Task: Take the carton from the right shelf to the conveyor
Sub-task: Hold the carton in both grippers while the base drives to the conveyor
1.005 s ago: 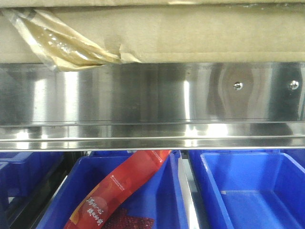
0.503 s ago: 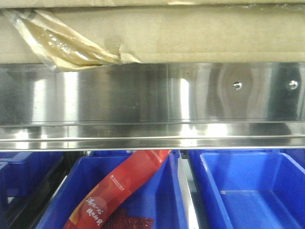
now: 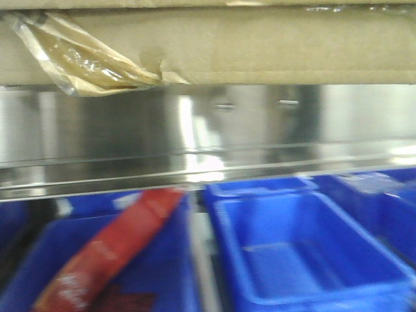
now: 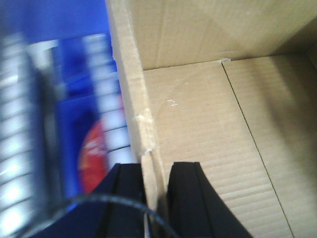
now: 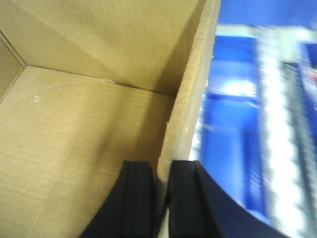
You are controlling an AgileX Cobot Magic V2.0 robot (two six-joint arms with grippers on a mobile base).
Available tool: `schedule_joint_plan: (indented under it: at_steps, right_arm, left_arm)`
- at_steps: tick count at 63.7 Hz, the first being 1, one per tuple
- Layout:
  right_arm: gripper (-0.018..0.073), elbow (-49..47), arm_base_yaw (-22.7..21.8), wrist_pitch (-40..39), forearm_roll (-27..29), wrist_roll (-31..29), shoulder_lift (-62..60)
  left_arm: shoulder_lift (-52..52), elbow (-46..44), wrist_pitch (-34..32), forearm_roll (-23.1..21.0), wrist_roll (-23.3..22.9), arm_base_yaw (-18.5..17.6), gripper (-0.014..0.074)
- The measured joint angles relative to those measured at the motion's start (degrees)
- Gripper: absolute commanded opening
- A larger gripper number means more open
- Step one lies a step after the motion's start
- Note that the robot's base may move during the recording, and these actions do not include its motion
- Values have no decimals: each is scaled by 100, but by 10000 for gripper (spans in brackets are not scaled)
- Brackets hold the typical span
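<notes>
Above the blue bins (image 3: 305, 247) and the right shelf (image 3: 130, 130) hangs the carton (image 3: 260, 45), opposite walls pinched by left claw (image 4: 156, 171) and right claw (image 5: 161, 171); likely mid-lift, next needing both arms moving together toward the unseen conveyor

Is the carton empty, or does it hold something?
Empty, as far as visible: both wrist views show only bare cardboard floor inside the carton.

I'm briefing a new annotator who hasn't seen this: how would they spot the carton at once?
Find the shiny steel shelf rail across the front view. Above it spans the carton: plain tan cardboard with crumpled glossy tape, unlike the blue plastic bins below.
</notes>
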Motion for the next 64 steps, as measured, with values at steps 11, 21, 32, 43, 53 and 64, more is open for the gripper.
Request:
schedule_joint_plan:
  at_steps: [11, 21, 32, 43, 53, 64]
  right_arm:
    - [-67, 0, 0, 0, 0, 0, 0]
    - [-67, 0, 0, 0, 0, 0, 0]
    - [-67, 0, 0, 0, 0, 0, 0]
    - [-67, 0, 0, 0, 0, 0, 0]
    - [-67, 0, 0, 0, 0, 0, 0]
    - [-67, 0, 0, 0, 0, 0, 0]
  left_arm:
    - [0, 0, 0, 0, 0, 0, -18]
    - [10, 0, 0, 0, 0, 0, -18]
    - [10, 0, 0, 0, 0, 0, -18]
    - [10, 0, -22, 0, 0, 0, -18]
    - [10, 0, -22, 0, 0, 0, -18]
    - [10, 0, -22, 0, 0, 0, -18]
